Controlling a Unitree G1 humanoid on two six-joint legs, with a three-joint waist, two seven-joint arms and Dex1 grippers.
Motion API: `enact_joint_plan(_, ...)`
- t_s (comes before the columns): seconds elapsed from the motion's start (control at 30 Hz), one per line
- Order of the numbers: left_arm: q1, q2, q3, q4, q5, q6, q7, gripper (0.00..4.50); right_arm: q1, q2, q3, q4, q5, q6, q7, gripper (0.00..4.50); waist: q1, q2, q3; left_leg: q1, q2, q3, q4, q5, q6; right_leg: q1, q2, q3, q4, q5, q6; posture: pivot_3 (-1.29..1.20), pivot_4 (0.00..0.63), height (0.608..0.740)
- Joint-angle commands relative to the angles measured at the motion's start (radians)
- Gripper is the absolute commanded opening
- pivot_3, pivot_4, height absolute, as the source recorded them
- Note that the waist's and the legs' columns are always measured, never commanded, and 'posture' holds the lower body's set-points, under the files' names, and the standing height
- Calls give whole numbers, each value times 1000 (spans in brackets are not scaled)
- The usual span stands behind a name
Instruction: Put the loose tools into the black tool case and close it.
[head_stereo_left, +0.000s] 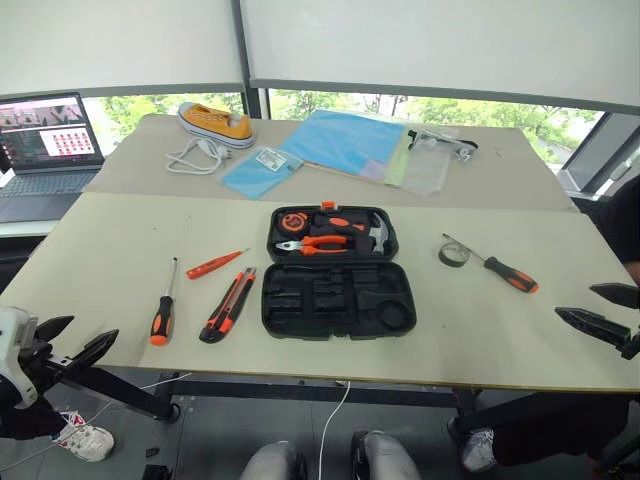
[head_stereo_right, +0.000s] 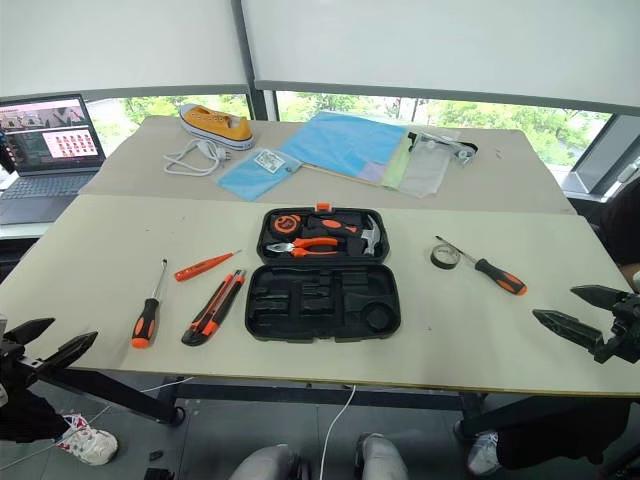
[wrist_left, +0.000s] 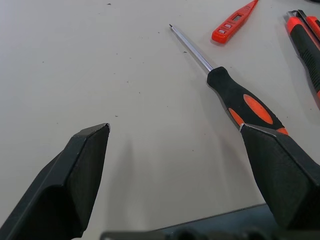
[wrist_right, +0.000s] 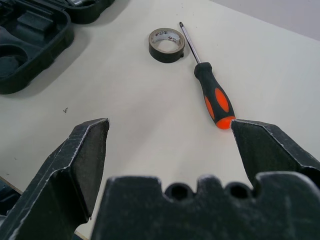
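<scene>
Ahead of you, the black tool case (head_stereo_left: 338, 272) lies open mid-table, your two grippers spread wide and holding nothing.

From the head view: pliers (head_stereo_left: 318, 243), hammer (head_stereo_left: 372, 235) and tape measure (head_stereo_left: 292, 220) fill the case's far half. To its left lie a thin orange screwdriver (head_stereo_left: 214, 264), a utility knife (head_stereo_left: 228, 305) and an orange-and-black screwdriver (head_stereo_left: 163, 308); to its right, a tape roll (head_stereo_left: 453, 254) touching a second screwdriver (head_stereo_left: 497, 266). Your left gripper (head_stereo_left: 72, 338) and right gripper (head_stereo_left: 603, 308) hang at the near table edge. Left wrist view: parted fingers (wrist_left: 75, 170) frame the screwdriver's handle. Right wrist view: fingers (wrist_right: 80, 160) stand apart, short of the tape roll and second screwdriver.
</scene>
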Motion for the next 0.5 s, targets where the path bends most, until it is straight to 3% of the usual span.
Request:
enact_joint_plan(0.03,1,-5,28,-82,-37,66,50,4484,-37,2,-17,-13,8,-31,-1,4500,0,0,0,0,0,0,0,0,0,0,0,0,0,0,0,0,150,718)
enact_joint_plan(0.2,-132,-42,16,-226,-167,374,290,4484,-153,-5,51,-159,88,23,3,4500,-2,0,0,0,0,0,1,0,-1,1,0,1,0,1,2,0,150,718)
enact_joint_plan(0.5,-352,-87,-160,-309,-176,713,566,4484,-344,8,257,-470,283,179,-25,4500,0,0,1,0,1,-2,0,2,-3,1,3,0,1,5,-5,0,150,718)
